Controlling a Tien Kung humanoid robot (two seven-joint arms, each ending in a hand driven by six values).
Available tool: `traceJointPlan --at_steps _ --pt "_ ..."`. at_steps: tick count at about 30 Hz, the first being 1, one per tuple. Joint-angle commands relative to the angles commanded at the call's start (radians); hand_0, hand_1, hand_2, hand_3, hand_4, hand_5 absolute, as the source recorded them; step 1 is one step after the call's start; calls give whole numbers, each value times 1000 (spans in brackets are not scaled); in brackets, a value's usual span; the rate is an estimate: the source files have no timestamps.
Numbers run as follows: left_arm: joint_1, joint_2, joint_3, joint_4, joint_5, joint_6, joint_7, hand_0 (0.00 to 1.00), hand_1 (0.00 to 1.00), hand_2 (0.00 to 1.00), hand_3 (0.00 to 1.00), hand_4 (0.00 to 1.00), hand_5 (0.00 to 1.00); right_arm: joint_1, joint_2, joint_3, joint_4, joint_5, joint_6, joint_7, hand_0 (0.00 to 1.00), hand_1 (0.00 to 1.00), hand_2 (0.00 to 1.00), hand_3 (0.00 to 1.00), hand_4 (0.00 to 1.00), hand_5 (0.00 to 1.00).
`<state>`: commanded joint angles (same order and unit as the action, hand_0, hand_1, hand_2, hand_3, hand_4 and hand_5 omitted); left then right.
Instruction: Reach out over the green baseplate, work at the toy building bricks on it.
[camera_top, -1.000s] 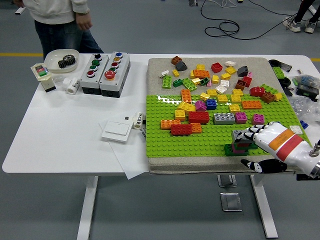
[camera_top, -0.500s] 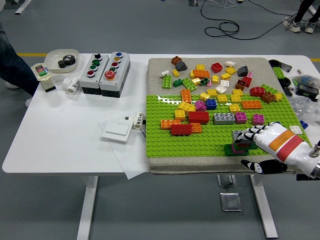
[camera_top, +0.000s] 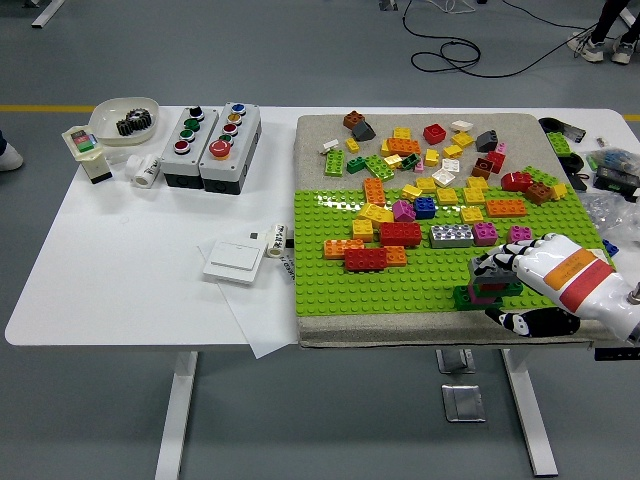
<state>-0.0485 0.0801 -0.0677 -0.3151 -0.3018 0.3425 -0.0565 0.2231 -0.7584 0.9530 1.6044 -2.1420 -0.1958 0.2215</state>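
- Green baseplate (camera_top: 400, 285): right hand's fingers on grey brick (camera_top: 487, 268) atop small stack (camera_top: 483, 293).
- Pink brick (camera_top: 520, 235), grey long brick (camera_top: 450, 235) just beyond fingers.
- Red brick (camera_top: 365, 259) well left.

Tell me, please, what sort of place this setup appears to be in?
Probably a robotics lab or workshop: grey floor with loose cables, push-button control boxes on the white table, and a green baseplate of bricks.

High head view over table (camera_top: 130, 260)

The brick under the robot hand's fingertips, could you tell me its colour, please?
Grey brick, topping a small magenta-and-green stack; head view.
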Motion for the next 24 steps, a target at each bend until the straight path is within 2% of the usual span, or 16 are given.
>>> traceJointPlan --at_steps 11,24 --pt "-2 0 2 0 -5 -1 -1 599 723 693 553 573 612 -1 -2 10 15 7 0 3 458 612 742 676 743 431" --pt "-2 0 4 0 -10 -2 -4 597 723 693 554 573 612 -4 1 70 24 47 -30 18 449 606 740 673 748 432"
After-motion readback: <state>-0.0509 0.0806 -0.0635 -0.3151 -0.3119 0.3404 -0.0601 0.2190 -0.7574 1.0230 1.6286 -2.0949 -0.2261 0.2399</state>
